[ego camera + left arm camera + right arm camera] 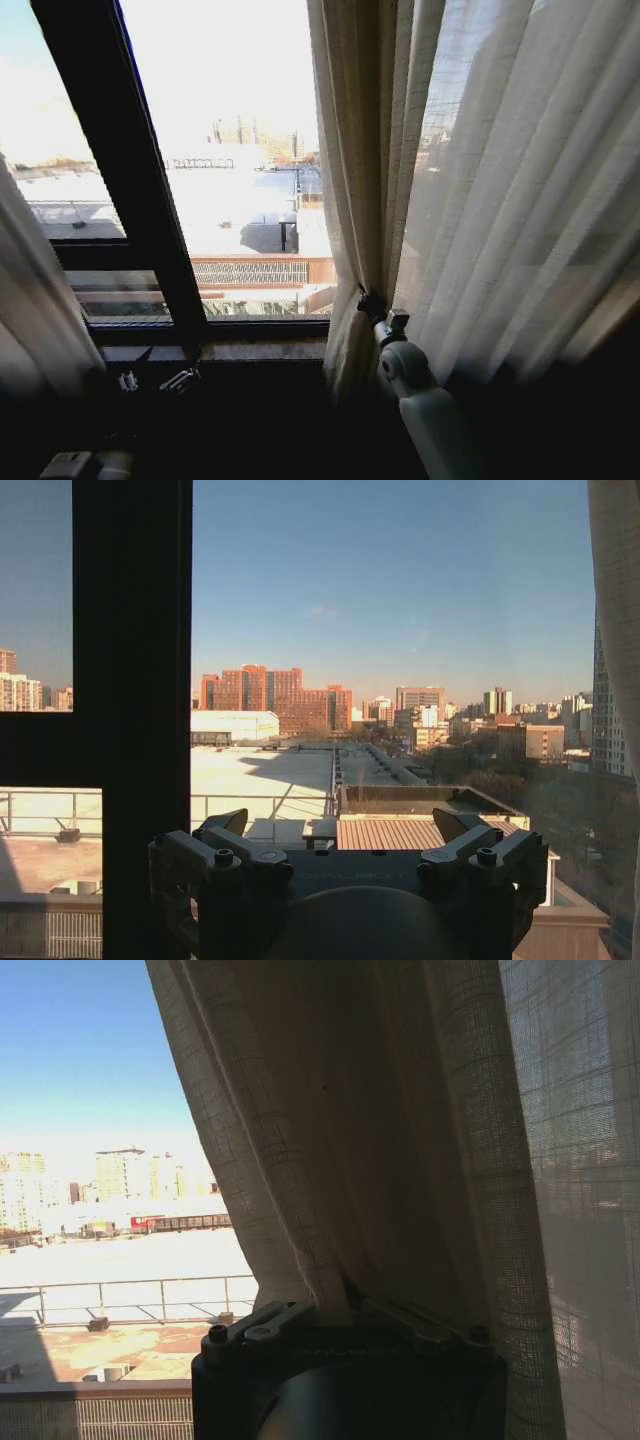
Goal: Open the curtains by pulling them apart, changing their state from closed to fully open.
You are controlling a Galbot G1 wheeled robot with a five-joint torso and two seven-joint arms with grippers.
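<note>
My right gripper [372, 305], frame centre, pinches the inner edge of the sheer cream pleated right curtain [500, 180], which hangs vertically, filling the frame's right; left gripper [340, 845] open, low

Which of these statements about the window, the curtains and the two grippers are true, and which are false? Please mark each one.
1. The right gripper is shut on the right curtain. True; in the right wrist view the cloth is bunched between its fingers.
2. The left gripper holds the left curtain. False; its fingers are open with nothing between them, and it faces the glass beside the dark window frame.
3. The curtains are closed and cover the whole window. False; a wide gap between them shows rooftops and sky.
4. The right curtain hangs in long vertical folds. True.
5. The window frame is white. False; it is dark.
</note>
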